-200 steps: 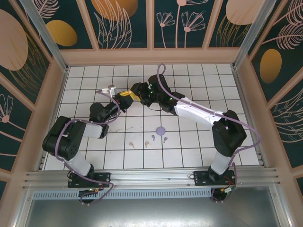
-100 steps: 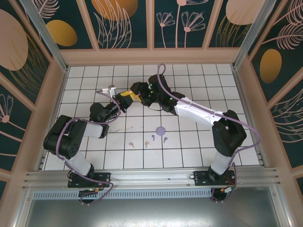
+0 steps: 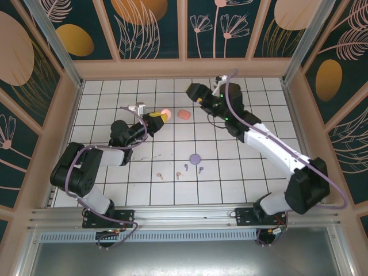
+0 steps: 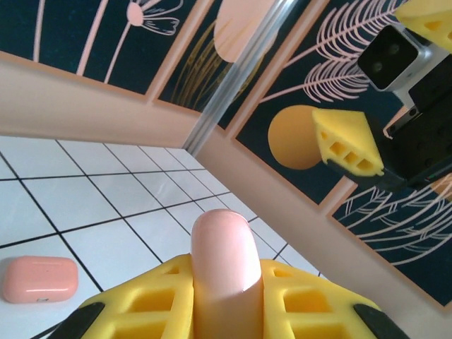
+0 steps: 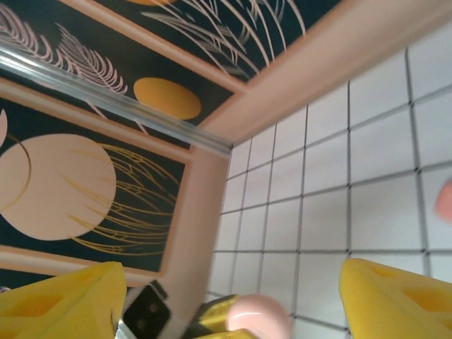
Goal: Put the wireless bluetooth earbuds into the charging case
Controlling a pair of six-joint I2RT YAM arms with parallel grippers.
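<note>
Where the top camera looks down, the left gripper (image 3: 157, 118) is clamped on a pink case (image 3: 165, 113) just left of the salmon case (image 3: 184, 115); the right gripper (image 3: 191, 92) stands open beyond it, and four earbuds (image 3: 178, 175) lie well nearer the bases. Left wrist: yellow fingers (image 4: 159, 289) pinch the pink case, right of the salmon case. Right wrist: jaws wide, empty.

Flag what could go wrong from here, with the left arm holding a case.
The left gripper pinches the pink case by its lower end only; the smooth shell could slip or twist. The earbuds are tiny and lie well away, nearer the arm bases; a pick could fumble. The salmon case lies on the table close by and could get knocked.
</note>
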